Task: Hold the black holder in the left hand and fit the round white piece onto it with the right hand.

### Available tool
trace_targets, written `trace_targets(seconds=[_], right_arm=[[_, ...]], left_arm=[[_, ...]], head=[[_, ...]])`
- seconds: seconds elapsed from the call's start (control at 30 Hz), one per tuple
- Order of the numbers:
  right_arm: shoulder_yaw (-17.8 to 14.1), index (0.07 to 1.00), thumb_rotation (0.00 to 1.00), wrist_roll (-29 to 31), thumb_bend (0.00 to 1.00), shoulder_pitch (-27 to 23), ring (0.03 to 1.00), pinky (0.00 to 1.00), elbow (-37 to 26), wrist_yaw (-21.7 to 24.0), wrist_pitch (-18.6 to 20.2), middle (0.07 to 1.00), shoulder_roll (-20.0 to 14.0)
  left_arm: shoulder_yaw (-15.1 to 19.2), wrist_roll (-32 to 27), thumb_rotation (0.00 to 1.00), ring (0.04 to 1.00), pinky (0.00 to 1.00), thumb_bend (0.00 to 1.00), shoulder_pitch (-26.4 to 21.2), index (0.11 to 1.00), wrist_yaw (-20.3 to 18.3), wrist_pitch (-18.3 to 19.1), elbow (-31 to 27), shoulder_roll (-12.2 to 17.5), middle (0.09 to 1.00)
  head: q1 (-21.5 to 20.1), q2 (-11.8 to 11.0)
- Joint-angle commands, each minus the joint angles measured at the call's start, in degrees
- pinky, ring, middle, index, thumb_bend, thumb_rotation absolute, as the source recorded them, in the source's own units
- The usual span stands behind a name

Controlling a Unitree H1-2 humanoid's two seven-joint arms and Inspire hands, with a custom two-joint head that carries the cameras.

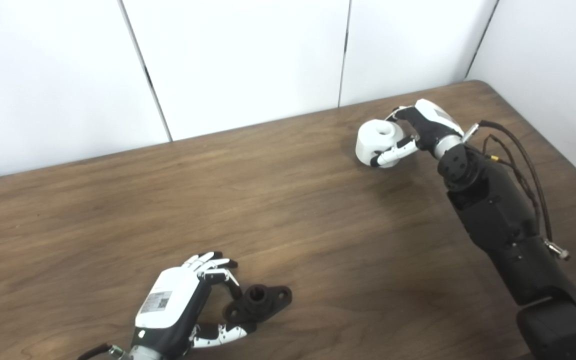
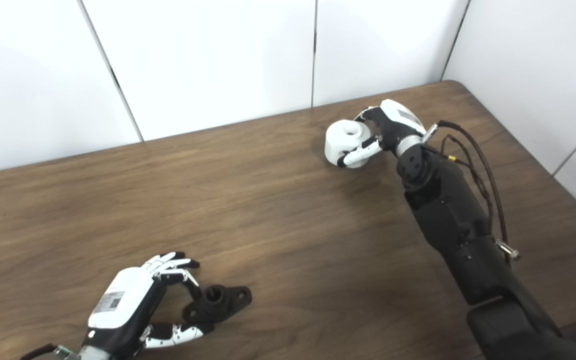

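Observation:
The black holder (image 1: 263, 300) lies on the wooden table (image 1: 288, 210) near the front left, a flat flange with a short raised socket in its middle. My left hand (image 1: 178, 305) is beside it, fingers and thumb pinching its left end. At the far right, the round white piece (image 1: 378, 140), a thick disc with a hole in its top, sits in my right hand (image 1: 425, 127). Its thumb crosses the front of the piece and its fingers curl round the back. The two parts are far apart.
White wall panels (image 1: 248, 60) stand right behind the table's far edge and along its right side. Cables (image 1: 523, 165) loop off the right forearm. The table's right corner (image 1: 478, 85) is close to the right hand.

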Motion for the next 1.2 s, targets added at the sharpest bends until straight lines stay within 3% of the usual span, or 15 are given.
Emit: trace_targets(seconds=[0.0, 0.13, 0.2, 0.27, 0.73, 0.83, 1.17], right_arm=[[-0.52, 0.626, 0.24, 0.36, 0.82, -2.4, 0.975, 0.94, -1.51, -2.08, -0.37, 0.917, -1.4], [-0.51, 0.597, 0.21, 1.36, 0.8, -2.03, 0.97, 0.93, -1.5, -3.47, -0.96, 0.906, -1.29], [-0.55, 0.513, 0.16, 1.91, 0.58, -1.77, 0.965, 0.9, -1.39, -4.5, -1.77, 0.894, -1.2], [-0.46, 0.494, 0.15, 2.47, 0.54, -1.55, 0.961, 0.89, -1.17, -5.36, -2.5, 0.886, -1.27], [0.31, 0.484, 0.13, 4.39, 0.52, 0.17, 0.919, 0.89, -1.31, -9.94, -6.03, 0.827, -1.9], [0.57, 0.484, 0.14, 4.47, 0.52, 0.98, 0.912, 0.88, -3.75, -9.91, -6.05, 0.815, -1.62], [2.49, 0.484, 0.13, 4.2, 0.52, 7.93, 0.898, 0.84, -23.46, -5.08, -2.07, 0.797, -0.1]], left_arm=[[-0.27, 1.14, 0.06, 0.903, 0.91, 0.52, 1.04, 0.489, -3.12, 1.81, 0.42, 0.82, 0.803], [-0.17, 1.25, 0.06, 0.905, 0.91, 0.52, 1.13, 0.489, -3.67, 2.04, -0.03, 0.73, 0.803], [-0.12, 1.22, 0.06, 0.904, 0.91, 0.52, 1.17, 0.489, -3.64, 1.98, -0.07, 0.7, 0.803], [-0.05, 1.16, 0.06, 0.902, 0.91, 0.52, 1.22, 0.489, -3.59, 1.94, -0.13, 0.67, 0.802], [-0.27, 2.18, 0.06, 0.904, 0.91, 0.52, 0.9, 0.489, -5.21, 2.81, -1.01, 0.28, 0.807], [-0.35, 2.25, 0.06, 0.906, 0.91, 0.52, 0.85, 0.489, -5.28, 3.07, -1.03, -0.12, 0.807], [-1.2, 4.11, 0.06, 0.898, 0.91, 0.52, 0.55, 0.489, -5.11, 3.61, -0.74, -1.92, 0.8]], head=[[-0.08, 0.0], [0.12, 0.27], [0.19, 0.59], [0.19, 0.59], [0.97, 1.39], [1.27, 1.44], [5.28, 1.95]])
